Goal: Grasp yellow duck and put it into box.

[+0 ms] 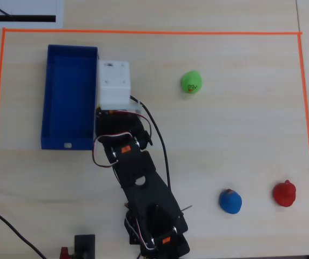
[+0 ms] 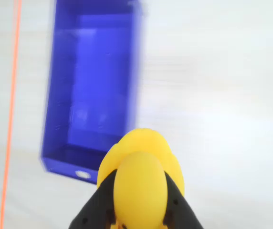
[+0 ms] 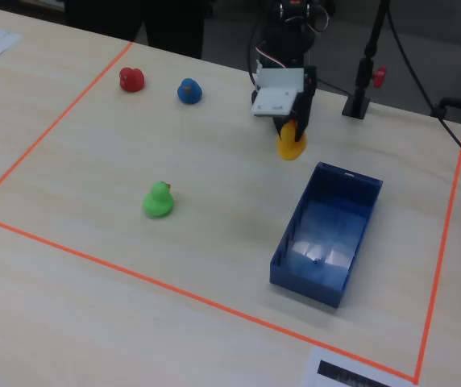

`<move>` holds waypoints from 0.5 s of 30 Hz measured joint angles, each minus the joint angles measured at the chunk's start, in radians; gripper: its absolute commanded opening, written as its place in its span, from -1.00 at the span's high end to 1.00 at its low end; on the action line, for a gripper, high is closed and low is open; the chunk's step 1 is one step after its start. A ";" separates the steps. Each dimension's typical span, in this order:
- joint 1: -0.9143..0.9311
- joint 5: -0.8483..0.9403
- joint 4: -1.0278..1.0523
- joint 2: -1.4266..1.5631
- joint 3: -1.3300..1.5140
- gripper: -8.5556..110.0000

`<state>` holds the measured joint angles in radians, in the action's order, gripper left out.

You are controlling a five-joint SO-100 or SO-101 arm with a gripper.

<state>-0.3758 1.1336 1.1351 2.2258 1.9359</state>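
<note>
The gripper (image 2: 139,214) is closed on the yellow duck (image 2: 140,183), held between its black fingers (image 2: 94,210); in the fixed view the duck (image 3: 291,145) hangs just beside the box's long side, not inside yet. The box (image 3: 327,234) is empty, w/ a small white mark (image 2: 82,174) on one short wall, too blurred to read. Green duck (image 3: 159,200), blue duck (image 3: 188,91) and red duck (image 3: 131,79) sit well apart.

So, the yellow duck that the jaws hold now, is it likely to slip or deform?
The yellow duck looks smooth and rounded, so it could slip between the black jaws. It is probably soft and light, being a small toy. If dropped, its round body might roll toward the box.
</note>
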 measured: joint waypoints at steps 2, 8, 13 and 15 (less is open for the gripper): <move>-0.049 -0.009 0.008 -0.104 -0.087 0.86; -0.163 -0.081 0.072 -0.434 -0.371 0.86; -0.242 -0.130 0.121 -0.695 -0.627 0.83; -0.267 -0.152 0.150 -0.785 -0.723 0.70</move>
<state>-0.6427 0.9817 1.2855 1.4404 1.2134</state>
